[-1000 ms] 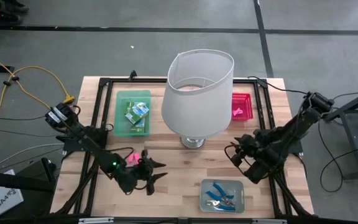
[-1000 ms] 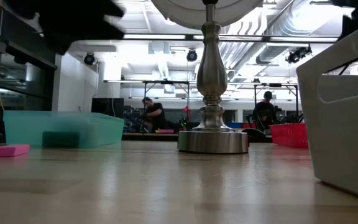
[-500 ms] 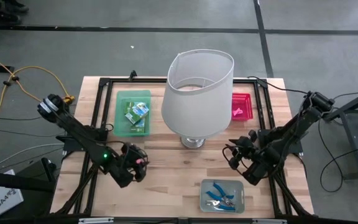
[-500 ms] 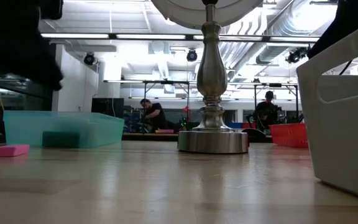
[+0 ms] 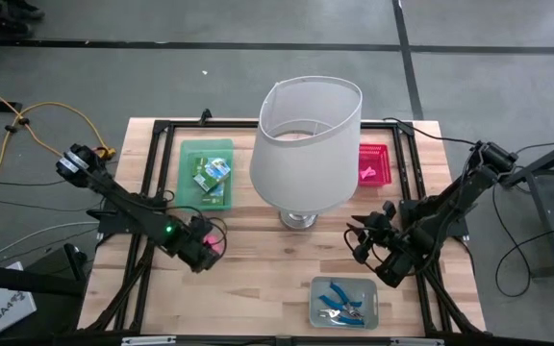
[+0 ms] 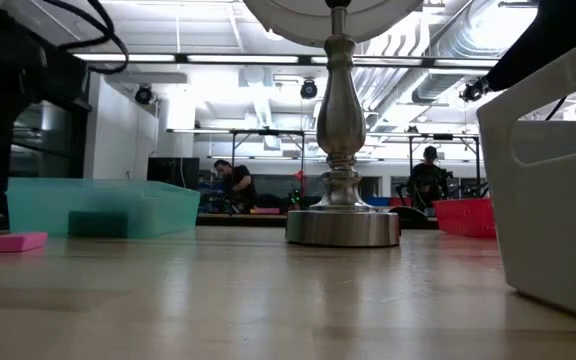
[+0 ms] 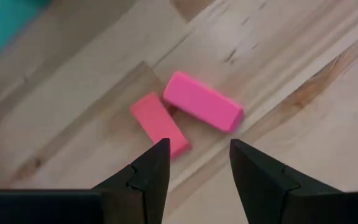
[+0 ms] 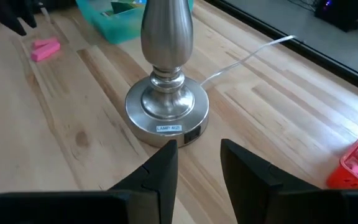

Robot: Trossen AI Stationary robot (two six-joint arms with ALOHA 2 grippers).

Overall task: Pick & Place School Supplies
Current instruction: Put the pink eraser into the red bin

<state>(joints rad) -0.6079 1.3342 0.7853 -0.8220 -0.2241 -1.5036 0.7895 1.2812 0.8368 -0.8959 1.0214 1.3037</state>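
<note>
Two pink erasers (image 7: 202, 101) (image 7: 159, 123) lie flat on the wooden table, touching at one corner, near the green tray (image 5: 188, 187). My left gripper (image 7: 197, 168) hangs open above them, pointing down, with its fingertips over the near end of the darker eraser. In the high view the left gripper (image 5: 208, 252) covers most of the erasers (image 5: 218, 248). My right gripper (image 8: 197, 162) is open and held above the table on the right, facing the lamp's metal base (image 8: 166, 112). Green-yellow boxes (image 5: 214, 176) lie in the green tray. Blue-handled scissors (image 5: 339, 298) lie in the clear tray (image 5: 317, 314).
A tall lamp with a big white shade (image 5: 306, 144) stands mid-table; its cord (image 8: 253, 53) runs toward the far edge. A red tray (image 5: 385, 173) holding a pink item sits at the far right. Bare wood lies between the arms near the front edge.
My left gripper has swung from the near middle of the table toward the left, over the pink erasers. It has tipped from nearly level to pointing down and has rolled. It stays open. The erasers have not moved.
</note>
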